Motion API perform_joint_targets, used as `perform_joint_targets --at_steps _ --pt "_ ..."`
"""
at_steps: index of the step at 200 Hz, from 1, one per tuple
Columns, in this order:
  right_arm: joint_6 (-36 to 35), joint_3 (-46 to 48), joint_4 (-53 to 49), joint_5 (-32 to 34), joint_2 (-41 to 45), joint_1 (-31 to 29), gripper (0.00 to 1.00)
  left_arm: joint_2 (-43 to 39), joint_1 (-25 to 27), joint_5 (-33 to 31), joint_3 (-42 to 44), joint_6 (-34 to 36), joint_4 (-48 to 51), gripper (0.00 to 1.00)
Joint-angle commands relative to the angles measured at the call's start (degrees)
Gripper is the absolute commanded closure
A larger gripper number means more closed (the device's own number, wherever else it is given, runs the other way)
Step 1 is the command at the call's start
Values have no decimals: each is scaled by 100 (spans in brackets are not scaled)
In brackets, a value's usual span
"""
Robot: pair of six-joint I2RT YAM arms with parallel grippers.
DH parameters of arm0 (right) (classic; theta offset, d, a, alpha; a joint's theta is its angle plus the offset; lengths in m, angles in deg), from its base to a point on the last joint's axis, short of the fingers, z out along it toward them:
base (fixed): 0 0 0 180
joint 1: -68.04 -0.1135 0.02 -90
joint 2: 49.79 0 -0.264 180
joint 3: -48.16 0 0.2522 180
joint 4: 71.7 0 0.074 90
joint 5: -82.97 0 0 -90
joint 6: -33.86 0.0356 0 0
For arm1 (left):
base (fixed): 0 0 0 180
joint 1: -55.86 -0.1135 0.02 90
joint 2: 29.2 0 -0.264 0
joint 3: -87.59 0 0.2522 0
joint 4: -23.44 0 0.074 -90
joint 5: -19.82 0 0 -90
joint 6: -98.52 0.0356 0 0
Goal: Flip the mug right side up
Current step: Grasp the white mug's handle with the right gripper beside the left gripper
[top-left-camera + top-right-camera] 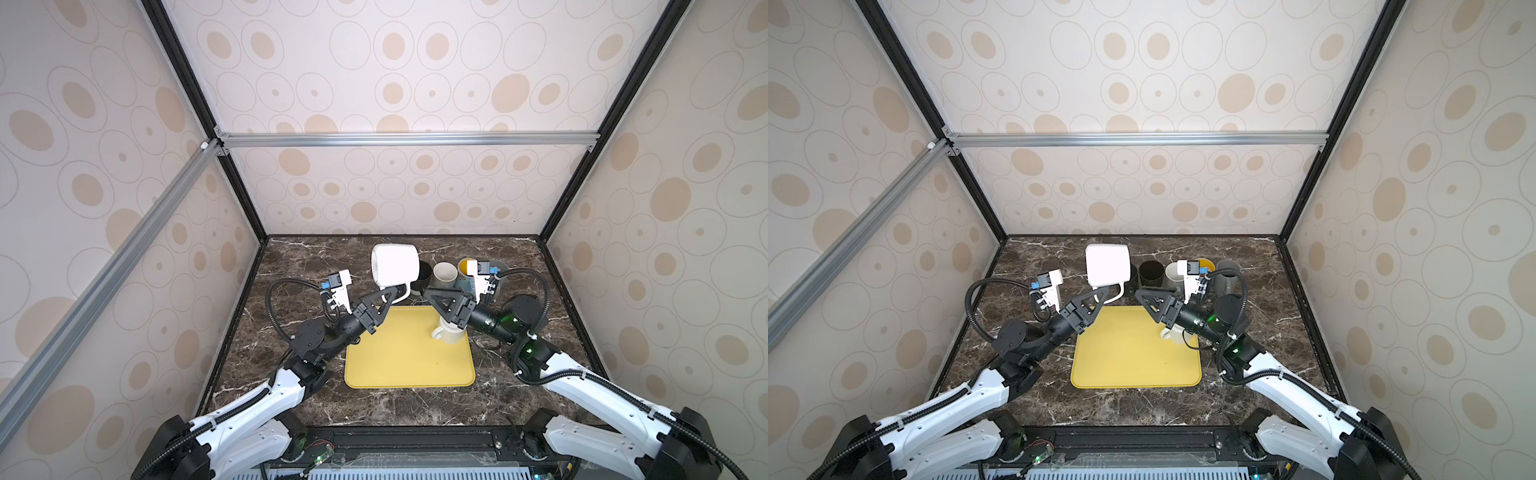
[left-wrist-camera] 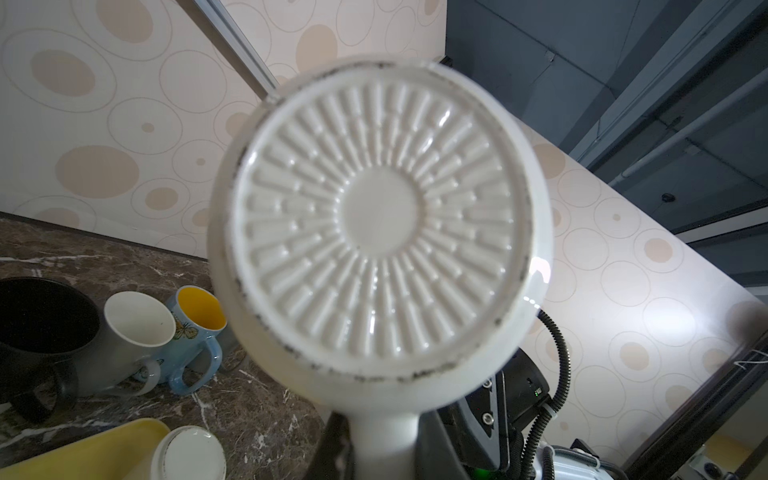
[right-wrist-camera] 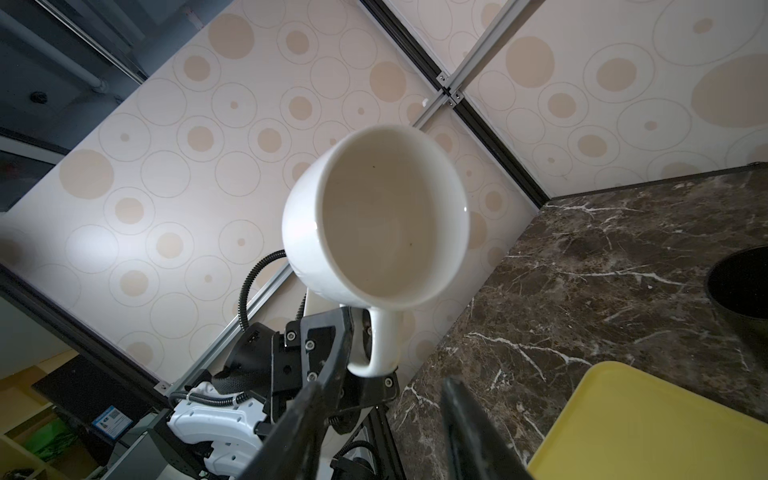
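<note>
Mug (image 1: 395, 266), white and empty, hangs on its side clear of the table (image 1: 291, 399), seen past the back edge of the tray (image 1: 399, 365) in both top views; its ribbed base (image 2: 382, 224) faces left, its mouth (image 3: 378, 220) faces right, and its handle (image 1: 405, 293) points down. Left gripper (image 1: 392, 293) has its jaws pinched tight on that handle alone; the mug's body sits above and beyond the fingertips, outside the jaws.

Five cups stand upright in a row on the table behind the tray; from the left, a dark cup, mostly hidden behind the held mug; a black cup (image 1: 424, 274), its inside too dark to read; a white cup (image 1: 445, 274), empty; a blue cup (image 2: 199, 316) with a yellow inside, empty, partly hidden in the top views by the right wrist camera; a grey cup (image 1: 1227, 274), with nothing seen in it. The tray holds one upturned cup (image 1: 451, 334), white, base up, at its back right and partly under the right arm; the rest of the tray is bare yellow.

Right gripper (image 1: 428, 296) hangs over the tray's back edge, jaws partly open with nothing between them; its tips are just right of the handle and apart from it, level with the mug's open mouth.
</note>
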Motion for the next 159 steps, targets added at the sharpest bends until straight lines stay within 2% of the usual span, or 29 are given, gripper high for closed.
perform_joint_targets --at_steps 1,74,159 --pt "274 -11 638 23 -105 -109 53 -47 -63 72 -108 -265 -1421 100" --pt "218 -327 1101 205 -672 -560 54 211 -62 104 -86 -333 -1771 100" --pt "319 -605 1593 176 -1134 -608 60 217 -62 128 -79 -361 -1909 100"
